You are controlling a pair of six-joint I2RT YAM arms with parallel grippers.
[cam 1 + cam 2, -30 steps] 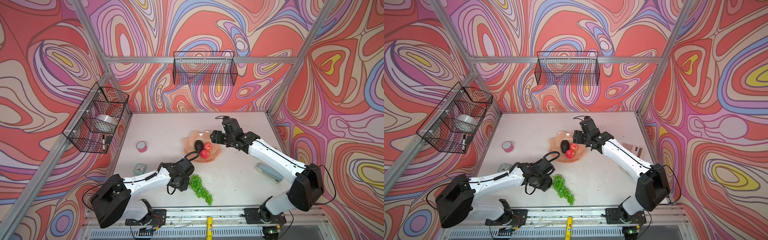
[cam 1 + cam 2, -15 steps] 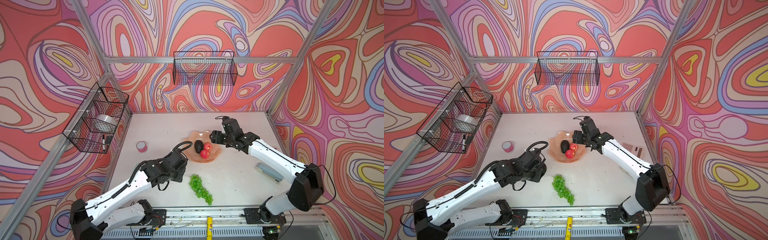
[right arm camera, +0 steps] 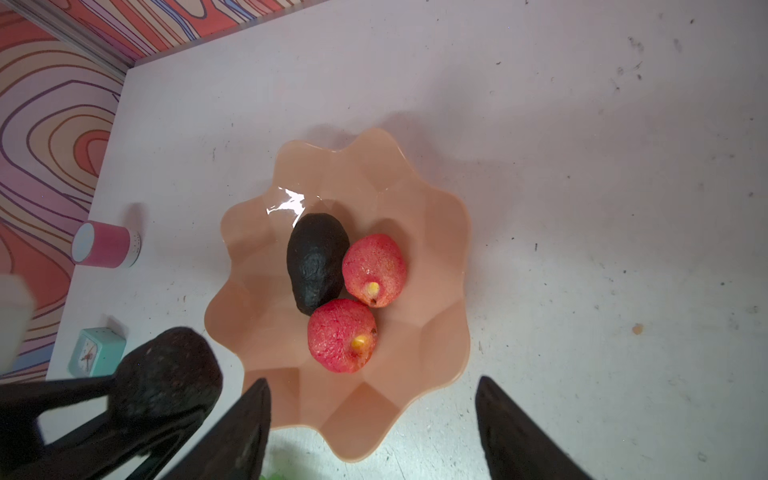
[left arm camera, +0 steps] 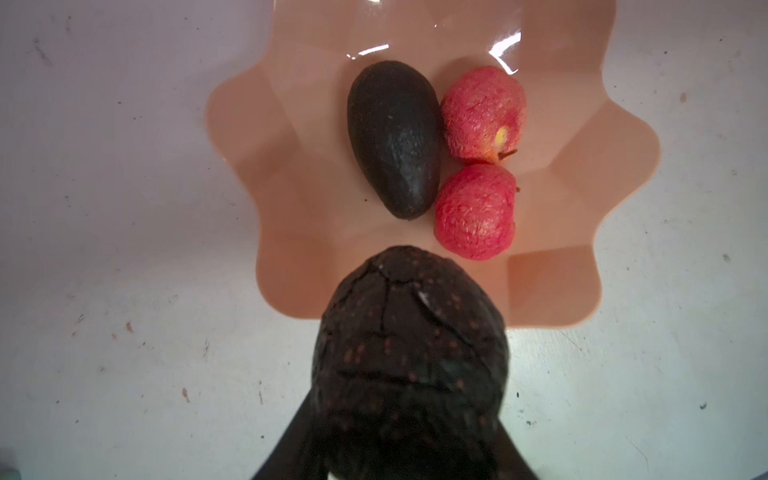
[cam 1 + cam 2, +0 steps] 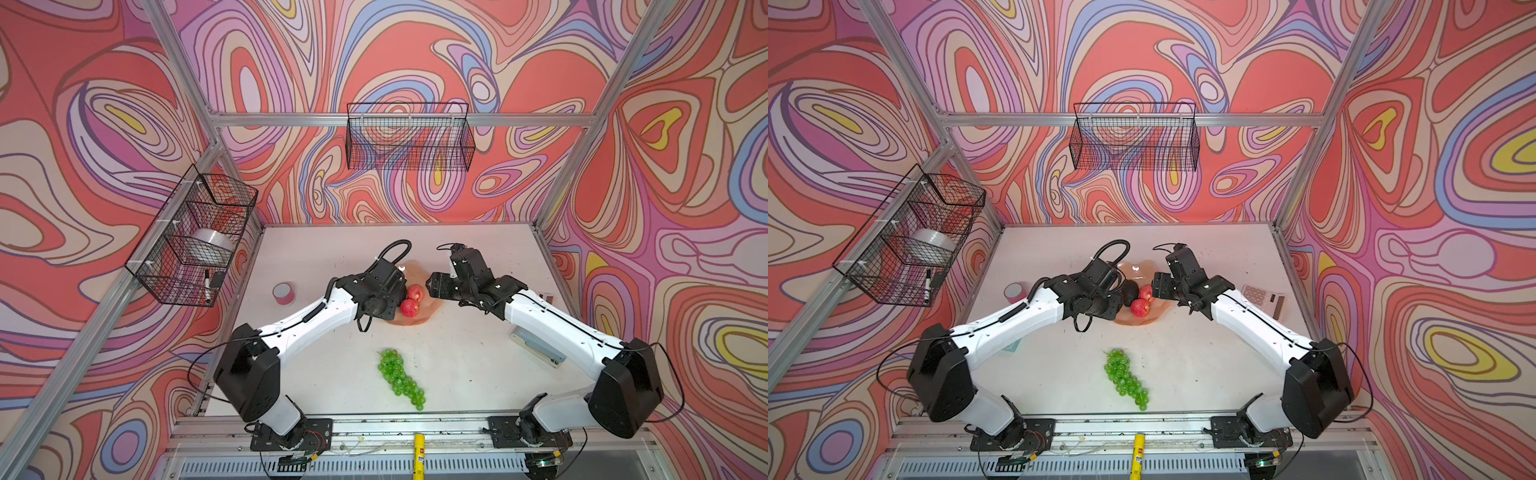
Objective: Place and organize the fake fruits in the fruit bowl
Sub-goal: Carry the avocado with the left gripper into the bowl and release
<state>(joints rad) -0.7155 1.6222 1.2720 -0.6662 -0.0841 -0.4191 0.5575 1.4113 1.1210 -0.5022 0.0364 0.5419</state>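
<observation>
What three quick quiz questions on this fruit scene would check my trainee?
1. True or false: the grapes lie in the fruit bowl.
2. How many fruits rest in the bowl? A) two B) three C) four
3. What does the left pincer hold?

Key:
1. False; they lie on the table.
2. B: one avocado, two apples.
3. The second avocado, at the bowl's rim; the right pincer is open, empty.

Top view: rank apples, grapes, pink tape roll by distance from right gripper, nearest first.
From the right gripper:
1. Apples, in the bowl, right beside it.
2. Grapes, toward the table's front edge.
3. Pink tape roll, far across on the left side.
</observation>
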